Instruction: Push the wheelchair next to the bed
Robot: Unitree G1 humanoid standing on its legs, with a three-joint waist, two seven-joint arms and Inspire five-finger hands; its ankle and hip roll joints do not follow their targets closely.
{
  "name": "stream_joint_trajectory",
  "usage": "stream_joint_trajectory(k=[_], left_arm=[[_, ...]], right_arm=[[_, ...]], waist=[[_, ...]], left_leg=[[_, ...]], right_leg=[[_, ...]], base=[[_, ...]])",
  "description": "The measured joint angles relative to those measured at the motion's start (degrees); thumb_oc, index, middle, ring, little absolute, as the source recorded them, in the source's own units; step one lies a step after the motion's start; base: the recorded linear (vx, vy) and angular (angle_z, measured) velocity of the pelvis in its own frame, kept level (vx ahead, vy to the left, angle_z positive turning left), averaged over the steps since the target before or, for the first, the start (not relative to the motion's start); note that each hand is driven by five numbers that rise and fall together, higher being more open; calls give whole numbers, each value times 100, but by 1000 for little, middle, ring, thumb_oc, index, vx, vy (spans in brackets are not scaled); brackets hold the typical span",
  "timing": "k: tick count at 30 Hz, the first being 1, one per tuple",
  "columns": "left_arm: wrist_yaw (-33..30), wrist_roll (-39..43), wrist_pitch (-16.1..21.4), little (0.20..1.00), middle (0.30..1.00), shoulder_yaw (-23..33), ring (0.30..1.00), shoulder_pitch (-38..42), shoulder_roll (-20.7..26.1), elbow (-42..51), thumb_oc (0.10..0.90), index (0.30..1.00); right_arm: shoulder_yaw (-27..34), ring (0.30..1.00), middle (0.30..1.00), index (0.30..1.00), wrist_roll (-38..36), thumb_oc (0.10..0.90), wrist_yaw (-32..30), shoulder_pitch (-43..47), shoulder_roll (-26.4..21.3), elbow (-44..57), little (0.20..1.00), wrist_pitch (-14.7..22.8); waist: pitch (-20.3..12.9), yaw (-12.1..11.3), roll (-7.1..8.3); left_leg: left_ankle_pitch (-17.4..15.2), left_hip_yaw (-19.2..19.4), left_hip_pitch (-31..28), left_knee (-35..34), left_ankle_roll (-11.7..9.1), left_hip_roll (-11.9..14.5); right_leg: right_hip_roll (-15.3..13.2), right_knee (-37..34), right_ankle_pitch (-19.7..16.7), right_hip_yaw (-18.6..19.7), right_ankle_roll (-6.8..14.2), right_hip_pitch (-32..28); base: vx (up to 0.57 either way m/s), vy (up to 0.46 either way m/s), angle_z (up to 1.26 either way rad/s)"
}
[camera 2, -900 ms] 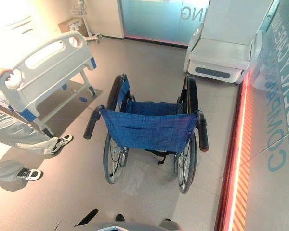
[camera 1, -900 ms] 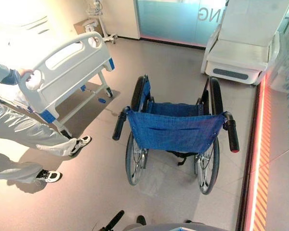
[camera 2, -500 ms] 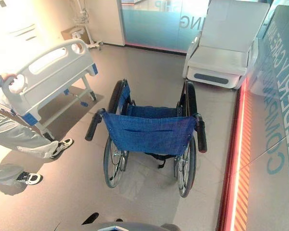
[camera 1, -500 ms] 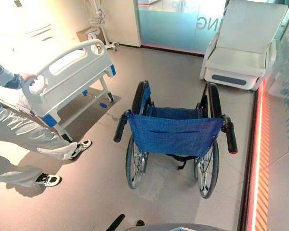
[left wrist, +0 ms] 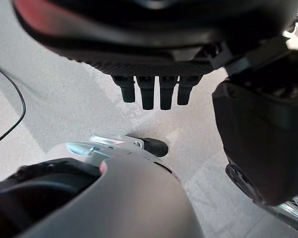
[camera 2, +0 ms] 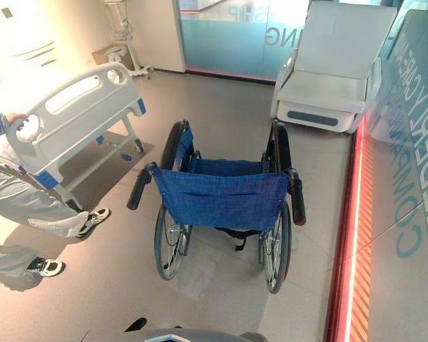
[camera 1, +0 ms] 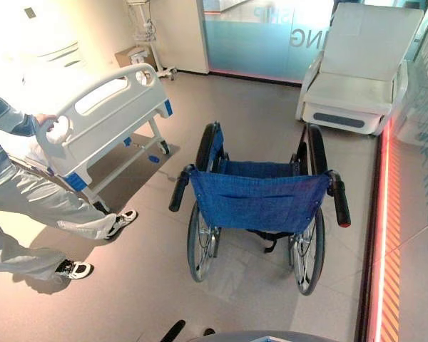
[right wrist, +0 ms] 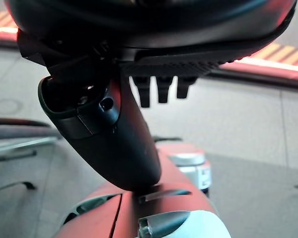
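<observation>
1. The left hand [left wrist: 154, 74] shows in its own wrist view: the fingers [left wrist: 148, 94] hang straight in a row, close together, and the thumb [left wrist: 260, 144] stands apart from them. They hold nothing; past them is the floor [left wrist: 64, 99].
2. The right hand [right wrist: 154, 74] shows in its own wrist view in the same way: the fingers [right wrist: 161, 91] are straight and relaxed, the thumb [right wrist: 114, 144] stands out beside them, and nothing is between them.
3. The wheelchair [camera 1: 260, 199] stands in the middle of the head view, with its blue back cloth facing the camera. Its two black handles point toward the camera: the left handle [camera 1: 178, 191] at about 9 o'clock of the cloth, the right handle [camera 1: 340, 201] at about 3 o'clock. No hand touches either handle.
4. The bed [camera 1: 103, 114] is at about 10 o'clock from the wheelchair, apart from it, with bare floor between them. Its white end board with blue corners faces the wheelchair.
5. A person [camera 1: 28, 206] in light trousers and black-and-white shoes stands at 9 o'clock of the view, with one hand [camera 1: 44, 120] on the corner of the bed's end board.
6. A white armchair [camera 1: 360, 71] stands at about 1 o'clock from the wheelchair, well apart, against a glass wall [camera 1: 257, 32].
7. A red lit strip [camera 1: 381, 235] runs along the floor at 3 o'clock of the wheelchair.
</observation>
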State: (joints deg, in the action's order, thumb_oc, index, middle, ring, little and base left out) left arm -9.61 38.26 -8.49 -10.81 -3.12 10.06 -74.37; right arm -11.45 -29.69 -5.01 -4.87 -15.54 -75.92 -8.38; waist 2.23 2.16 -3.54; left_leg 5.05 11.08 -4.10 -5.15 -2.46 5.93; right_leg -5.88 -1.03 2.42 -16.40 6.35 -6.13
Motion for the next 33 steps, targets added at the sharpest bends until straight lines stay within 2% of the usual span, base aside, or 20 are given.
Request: stream_joint_trajectory(k=[4,7,9,11,13,16,19,25,33], left_arm=[[-87,133,16,900,900,64,900,13,0,26,800,900],[-211,327,54,900,900,313,900,0,49,241,800,900],[-251,410,99,900,900,366,900,0,115,341,800,900],[-354,574,175,900,900,689,900,-43,262,644,800,900],[-440,745,163,900,900,966,900,-70,371,860,800,900],[-538,883,180,900,900,1179,900,-99,525,1101,800,900],[-659,992,146,900,900,1487,900,-161,795,1736,800,900],[-853,1200,135,900,900,1897,900,-158,1026,2635,800,900],[-893,1213,125,900,900,2143,900,-215,1063,3804,800,900]], right_arm=[[211,900,900,900,-70,800,-167,-8,22,122,900,6],[645,900,900,900,-804,800,-391,-174,-71,689,900,35],[713,900,900,900,-960,800,-455,-205,-151,887,900,130],[991,900,900,900,-1148,800,-632,-246,-235,1262,900,316],[1296,900,900,900,-1151,800,-765,-296,-275,1617,900,424],[1370,900,900,900,-1172,800,-972,-355,-404,2057,900,633],[1703,900,900,900,-1175,800,-1260,-454,-594,2933,900,711],[1868,900,900,900,-1175,800,-1859,-490,-792,4368,900,781],[2456,900,900,900,-1143,800,-2125,-464,-858,5829,900,820]], waist=[[3,5,7],[8,11,12],[14,15,21],[38,14,55],[56,15,75],[99,17,107],[231,16,149],[405,25,275],[434,22,224]], left_leg=[[0,5,3,0,-1,3],[0,12,30,0,0,12],[-1,13,31,-1,0,12],[-1,12,40,-3,-1,7],[-2,12,50,-3,-2,6],[-1,12,49,-3,-1,-10],[2,11,46,-3,2,-25],[2,14,27,-3,5,-78],[-9,15,2,-11,21,-115]], right_leg=[[0,7,0,7,0,9],[-1,13,-1,21,3,45],[-3,8,0,22,3,46],[4,-4,2,22,10,52],[4,-11,-2,22,7,58],[3,-38,-15,20,22,51],[9,-141,-89,18,27,24],[5,-286,-166,14,49,-59],[-19,-399,-235,12,76,-139]], base=[[0,0,0],[0,0,0],[0,0,0],[0,0,0],[0,0,0],[0,0,0],[0,0,0],[0,0,0],[0,0,0]])
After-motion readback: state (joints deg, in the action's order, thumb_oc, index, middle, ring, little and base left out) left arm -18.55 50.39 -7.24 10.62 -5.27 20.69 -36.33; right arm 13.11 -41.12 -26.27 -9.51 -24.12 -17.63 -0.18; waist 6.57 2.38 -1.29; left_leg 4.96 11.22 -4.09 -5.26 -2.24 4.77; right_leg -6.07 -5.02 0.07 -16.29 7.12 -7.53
